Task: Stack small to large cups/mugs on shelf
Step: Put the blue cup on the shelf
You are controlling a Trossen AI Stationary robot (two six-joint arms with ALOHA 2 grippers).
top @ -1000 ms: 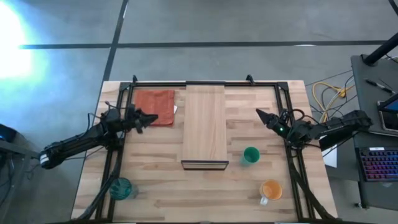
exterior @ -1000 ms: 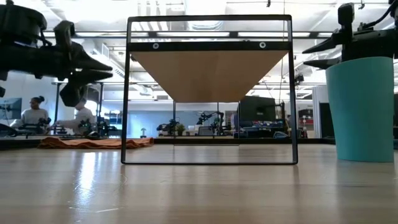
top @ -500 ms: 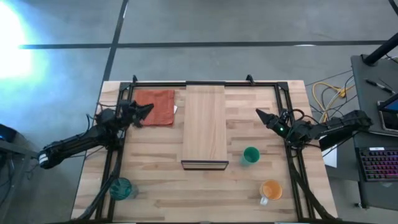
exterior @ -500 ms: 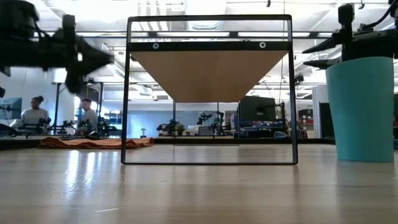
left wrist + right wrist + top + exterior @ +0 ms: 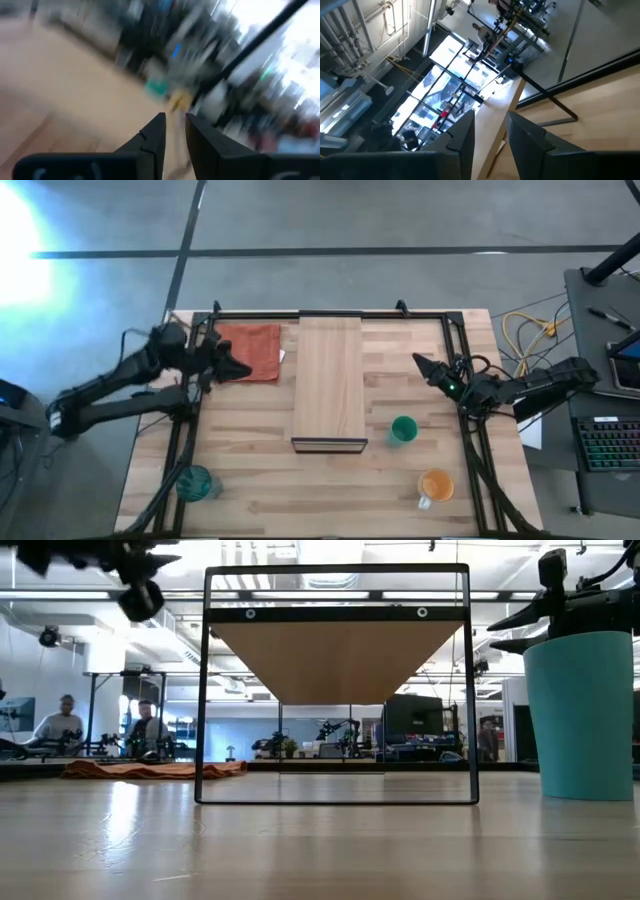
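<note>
The light-wood shelf stands on a black frame at the table's middle and shows from below in the low view. The green cup stands upright on the table right of the shelf's near end, large in the low view. The orange mug with a white handle stands near the right front. The teal tumbler stands at the left front. My left gripper hangs high above the table by the orange-red cloth, empty, its fingers a narrow gap apart. My right gripper hovers right of the shelf, empty, with a narrow gap.
An orange-red cloth lies at the far left of the table, left of the shelf. A black frame rail runs along the far edge and down both sides. People sit in the room beyond the table.
My left gripper has gone up, from the height of the shelf board to well above it, staying over the cloth's near part. My right arm and the cups have kept still.
</note>
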